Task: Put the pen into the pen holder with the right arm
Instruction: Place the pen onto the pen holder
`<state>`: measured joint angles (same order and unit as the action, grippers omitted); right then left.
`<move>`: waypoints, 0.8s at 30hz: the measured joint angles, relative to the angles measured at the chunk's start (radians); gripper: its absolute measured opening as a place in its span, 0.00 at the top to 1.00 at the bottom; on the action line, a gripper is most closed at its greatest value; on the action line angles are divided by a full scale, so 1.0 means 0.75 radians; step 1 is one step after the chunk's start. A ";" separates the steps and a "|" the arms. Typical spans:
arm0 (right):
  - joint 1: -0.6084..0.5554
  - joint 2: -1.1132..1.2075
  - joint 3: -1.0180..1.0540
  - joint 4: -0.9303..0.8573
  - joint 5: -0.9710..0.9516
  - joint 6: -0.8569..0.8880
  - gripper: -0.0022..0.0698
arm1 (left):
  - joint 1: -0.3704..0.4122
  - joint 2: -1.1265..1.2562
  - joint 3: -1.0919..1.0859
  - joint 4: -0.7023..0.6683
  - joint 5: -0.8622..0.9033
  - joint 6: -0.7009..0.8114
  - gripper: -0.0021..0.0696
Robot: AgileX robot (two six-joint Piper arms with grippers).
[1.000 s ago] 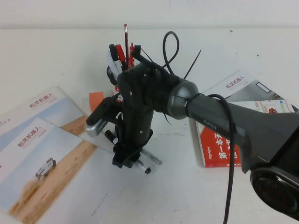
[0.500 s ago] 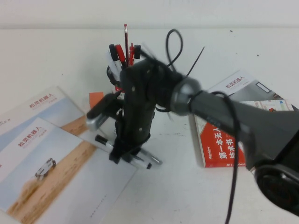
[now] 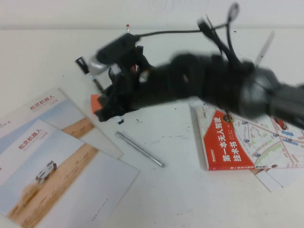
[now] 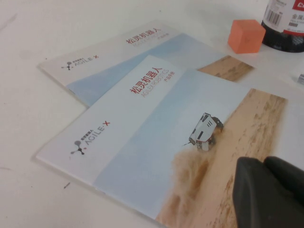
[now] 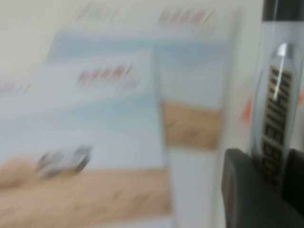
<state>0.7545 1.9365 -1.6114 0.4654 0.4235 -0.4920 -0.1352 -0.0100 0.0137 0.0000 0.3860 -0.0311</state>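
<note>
My right gripper (image 5: 273, 166) is shut on the pen (image 5: 278, 104), a white printed marker with a black cap, gripped across its barrel. In the high view the right arm stretches leftwards, blurred. Its gripper (image 3: 113, 108) is in front of the pen holder, and the pen (image 3: 83, 64) sticks up to the left with its black cap on top. The arm hides almost all of the pen holder there. The left wrist view shows the holder (image 4: 285, 23), black with a white label. My left gripper (image 4: 264, 166) is shut and empty, low over a brochure.
A thin silver pen (image 3: 140, 149) lies on the table in front of the arm. An orange cube (image 3: 96, 102) sits left of the holder. Two brochures (image 3: 47, 156) lie at the left. A red and white book (image 3: 223, 147) lies at the right.
My right gripper has lifted the marker off the table and swung up and back-left toward the pen holder. The silver pen stays on the table, uncovered.
</note>
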 joint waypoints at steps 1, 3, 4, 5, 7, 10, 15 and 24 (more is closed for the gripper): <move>0.011 -0.040 0.108 0.055 -0.149 -0.061 0.81 | 0.000 0.000 0.000 0.000 0.000 0.000 0.97; 0.032 -0.094 0.283 0.155 -0.370 -0.172 0.81 | 0.000 0.000 0.000 0.000 0.000 0.000 0.97; 0.040 -0.109 0.339 0.184 -0.446 -0.218 0.81 | 0.000 0.000 0.000 0.000 0.000 0.000 0.97; 0.044 -0.119 0.367 0.198 -0.483 -0.245 0.81 | 0.000 0.000 0.000 0.000 0.000 0.000 0.97; 0.047 -0.119 0.390 0.214 -0.537 -0.282 0.81 | 0.000 0.000 0.000 0.000 0.000 0.000 0.97; 0.047 -0.122 0.380 0.217 -0.607 -0.302 0.81 | 0.000 0.000 0.000 0.000 0.000 0.000 0.97; 0.047 -0.130 0.370 0.045 -0.740 -0.194 0.81 | 0.000 0.000 0.000 0.000 0.000 0.000 0.97; -0.111 -0.056 0.364 -1.102 -1.444 1.164 0.81 | 0.000 0.000 0.000 0.000 0.000 0.000 0.97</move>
<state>0.6715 1.8947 -1.3385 -0.3613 -0.6597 0.3810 -0.1352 -0.0100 0.0137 0.0000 0.3860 -0.0311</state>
